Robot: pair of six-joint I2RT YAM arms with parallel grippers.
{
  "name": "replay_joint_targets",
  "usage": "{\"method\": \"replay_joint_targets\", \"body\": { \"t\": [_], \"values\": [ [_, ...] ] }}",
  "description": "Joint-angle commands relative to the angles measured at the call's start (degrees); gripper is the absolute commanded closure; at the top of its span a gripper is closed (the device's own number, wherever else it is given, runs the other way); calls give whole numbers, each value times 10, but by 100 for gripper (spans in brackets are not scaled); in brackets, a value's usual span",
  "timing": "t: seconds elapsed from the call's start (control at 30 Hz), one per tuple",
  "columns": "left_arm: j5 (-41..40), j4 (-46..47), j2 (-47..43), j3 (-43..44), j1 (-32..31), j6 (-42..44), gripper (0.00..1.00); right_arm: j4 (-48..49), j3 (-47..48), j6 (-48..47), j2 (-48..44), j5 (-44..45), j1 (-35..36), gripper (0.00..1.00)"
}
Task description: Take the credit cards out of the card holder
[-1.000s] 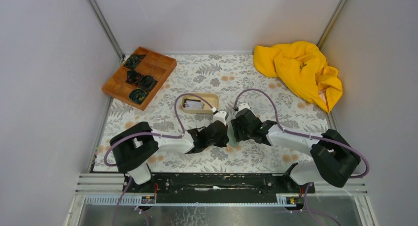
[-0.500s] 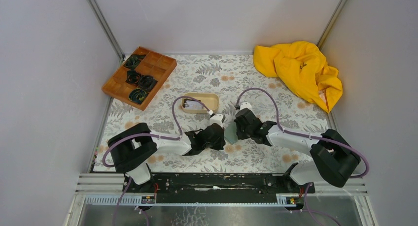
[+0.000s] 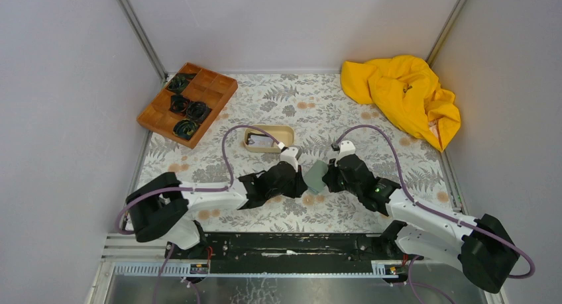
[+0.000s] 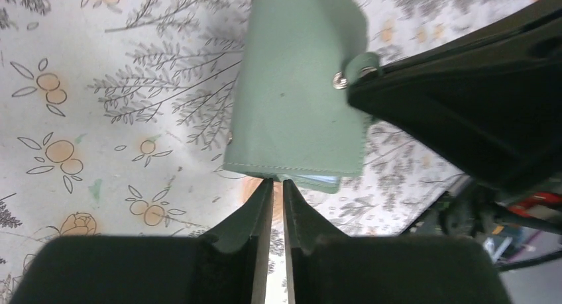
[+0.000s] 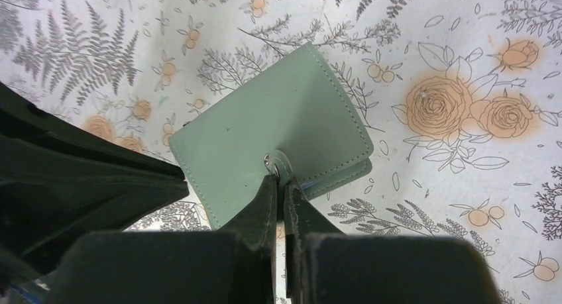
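Note:
The card holder (image 3: 316, 176) is a closed mint-green wallet held just above the flowered cloth between the two arms. My right gripper (image 5: 280, 178) is shut on its snap tab (image 5: 278, 163), at the wallet's near edge in the right wrist view. My left gripper (image 4: 273, 181) stands at the adjacent short edge of the card holder (image 4: 298, 99). Its jaws are parted by a narrow gap with nothing between them, the tips just short of the stitched rim. The credit cards are hidden inside; only a pale blue sliver shows between the wallet's leaves.
A beige oval tray (image 3: 268, 138) sits just behind the grippers. A brown wooden compartment tray (image 3: 187, 103) with dark coiled items lies at the back left. A crumpled yellow cloth (image 3: 404, 95) fills the back right corner.
The right gripper has shut on the wallet's tab and its arm has swung round to the right. The left gripper's jaws have parted slightly off the wallet's edge.

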Motion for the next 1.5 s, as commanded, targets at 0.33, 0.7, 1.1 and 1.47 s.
{"method": "replay_joint_targets", "body": {
  "t": [0.33,0.7,1.1,1.47],
  "values": [
    [-7,3,28,66,-1,39,75,47,-6,-45,-8,-49,1,100],
    [36,79,187,70,5,6,81,87,-32,-37,-11,-91,1,100],
    [50,84,166,71,5,2,82,72,-33,-27,-152,-89,1,100],
    [-44,-13,1,45,7,43,59,67,39,-79,-110,-72,1,100]
  ]
}}
